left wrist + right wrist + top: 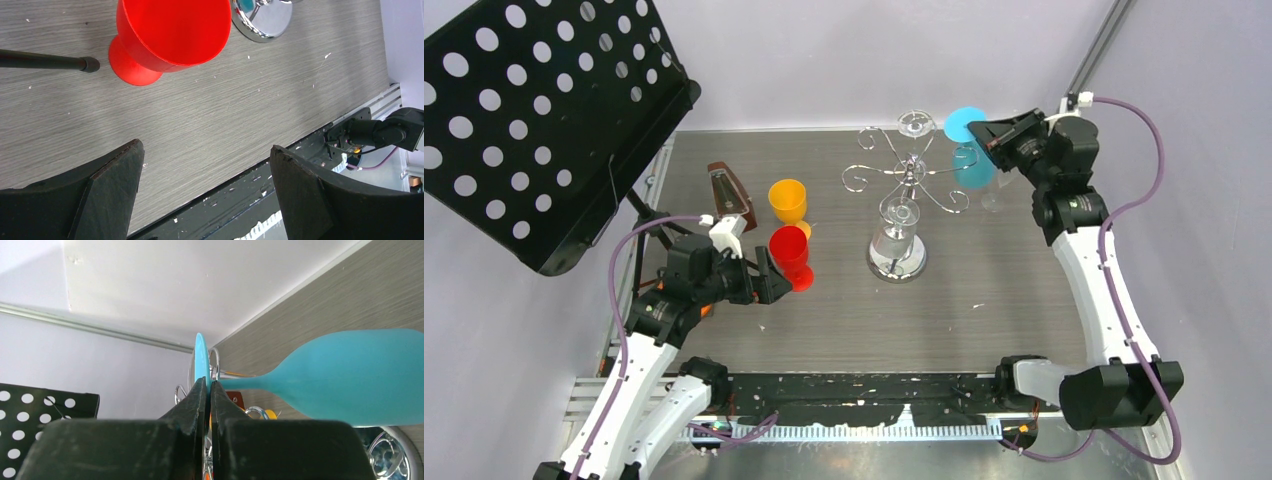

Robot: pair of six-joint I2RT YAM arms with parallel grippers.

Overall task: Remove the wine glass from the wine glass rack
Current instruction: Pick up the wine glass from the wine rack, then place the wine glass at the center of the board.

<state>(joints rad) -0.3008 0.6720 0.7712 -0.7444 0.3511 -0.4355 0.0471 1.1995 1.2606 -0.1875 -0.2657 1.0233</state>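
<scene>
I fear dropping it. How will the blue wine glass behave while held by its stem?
The blue glass looks matte, probably light plastic, not fragile. The right gripper's jaws pinch only its thin stem, so it may swivel. Its wide foot should stop it slipping through.

From above I see my right gripper (986,135) pinched shut on the stem of the teal wine glass (974,168), foot up, just beside the right-hand arms of the chrome wine glass rack (909,175). My left gripper (774,278) sits spread open by the red cup (789,247).
</scene>
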